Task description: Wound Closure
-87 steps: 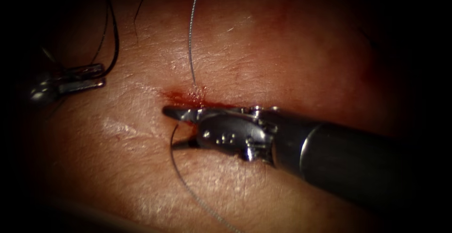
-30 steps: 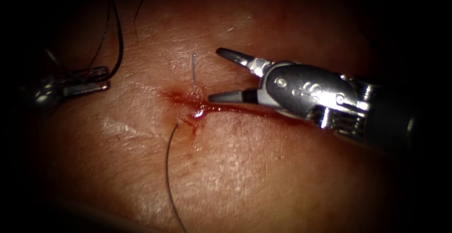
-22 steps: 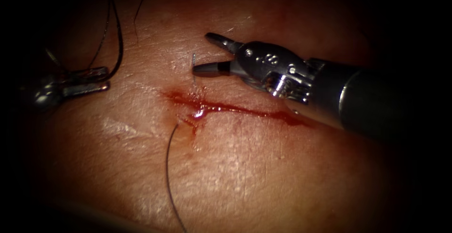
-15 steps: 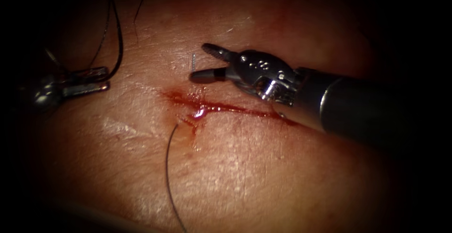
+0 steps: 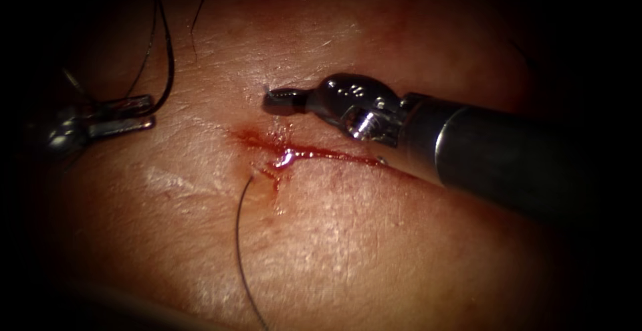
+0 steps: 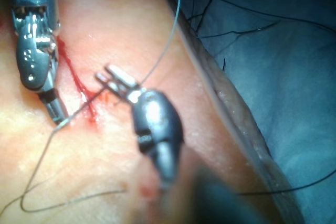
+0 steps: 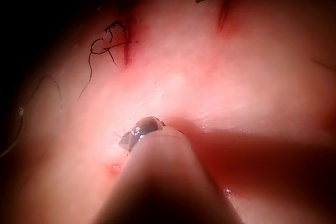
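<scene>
The cut (image 5: 321,152) runs across the tissue (image 5: 348,251), with red fluid (image 5: 284,160) pooled at its left end. My right tool (image 5: 271,100) comes in from the right, its jaws shut on a short thread end standing out of the tissue just above the cut's left end. The left wrist view shows the same grip (image 6: 56,114). A long strand of thread (image 5: 237,251) leaves the tissue below the cut and curves downward. Far to the left, my left tool (image 5: 137,114) is shut on dark looped thread (image 5: 167,57). I cannot tell the needle among those strands.
Older stitches with dark cut thread ends (image 7: 107,45) sit further along the tissue. A blue drape (image 6: 294,77) with loose dark threads lies beyond the tissue's edge (image 6: 236,114). The right tool's thick shaft (image 5: 508,164) lies over the cut's right part.
The right tool rose from the cut with open jaws, moved left to the short thread end above it, and shut on it. The left tool stayed still.
</scene>
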Robot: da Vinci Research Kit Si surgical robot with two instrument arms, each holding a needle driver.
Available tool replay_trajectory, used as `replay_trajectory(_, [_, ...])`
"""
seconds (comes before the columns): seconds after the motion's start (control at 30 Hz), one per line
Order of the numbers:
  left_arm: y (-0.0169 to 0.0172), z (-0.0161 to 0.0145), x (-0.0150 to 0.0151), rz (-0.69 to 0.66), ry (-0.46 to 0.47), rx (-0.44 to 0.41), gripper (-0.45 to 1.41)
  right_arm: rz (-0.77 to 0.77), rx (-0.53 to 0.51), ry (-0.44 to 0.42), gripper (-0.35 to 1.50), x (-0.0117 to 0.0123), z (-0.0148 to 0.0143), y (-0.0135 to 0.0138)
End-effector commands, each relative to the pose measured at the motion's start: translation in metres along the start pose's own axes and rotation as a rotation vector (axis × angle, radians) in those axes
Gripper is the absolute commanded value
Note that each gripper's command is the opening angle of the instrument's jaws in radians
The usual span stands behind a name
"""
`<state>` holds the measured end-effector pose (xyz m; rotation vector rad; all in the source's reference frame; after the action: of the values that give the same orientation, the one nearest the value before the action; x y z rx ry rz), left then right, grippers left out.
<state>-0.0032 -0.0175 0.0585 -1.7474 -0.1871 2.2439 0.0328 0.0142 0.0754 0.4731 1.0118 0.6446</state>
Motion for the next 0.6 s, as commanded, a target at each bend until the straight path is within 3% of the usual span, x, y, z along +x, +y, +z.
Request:
replay_trajectory(0.03, [0.0007,0.0001,-0.0008,-0.003,-0.002,-0.002,-0.45,-0.012,-0.004,0.016,-0.35,0.0012,0.0003,-0.0001])
replay_trajectory(0.2, [0.0007,0.0001,-0.0008,-0.003,-0.002,-0.002,-0.45,-0.036,-0.026,0.053,-0.35,0.0044,-0.0013,0.0007])
replay_trajectory(0.6, [0.0007,0.0001,-0.0008,-0.003,-0.002,-0.001,-0.45,-0.038,-0.047,0.104,-0.35,0.0077,-0.0029,0.0021])
